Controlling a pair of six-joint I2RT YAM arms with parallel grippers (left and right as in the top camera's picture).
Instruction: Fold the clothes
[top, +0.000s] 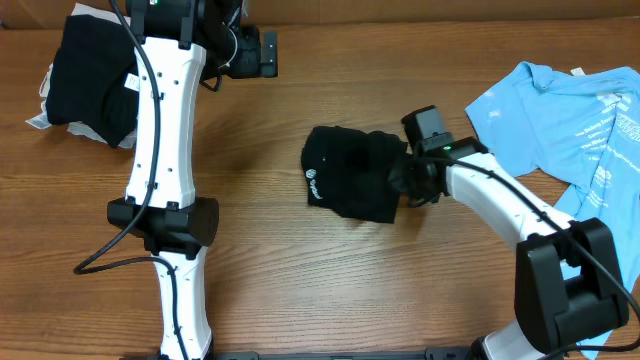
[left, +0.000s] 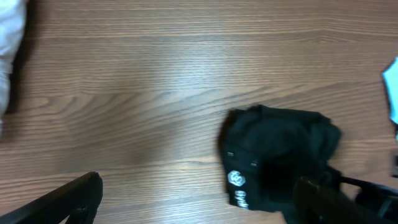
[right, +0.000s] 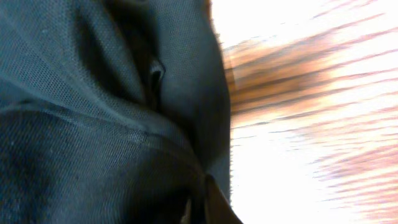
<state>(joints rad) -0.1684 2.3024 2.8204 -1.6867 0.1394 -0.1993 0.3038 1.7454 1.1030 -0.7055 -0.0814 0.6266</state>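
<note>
Right gripper: pinching the right edge of black T-shirt; fingers hiding in cloth.
Left gripper: hanging wide open, holding nothing.

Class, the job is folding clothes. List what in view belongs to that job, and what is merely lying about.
Job: folded black soft T-shirt with white logo, pinched by right gripper; unfolded light blue T-shirt; dark cloth pile.
Lying about: wooden table; open left gripper.

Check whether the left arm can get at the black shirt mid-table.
Probably yes: the left gripper is open, with only bare table between it and the black shirt. The right gripper pinches the shirt's right edge, leaving its left side free.
</note>
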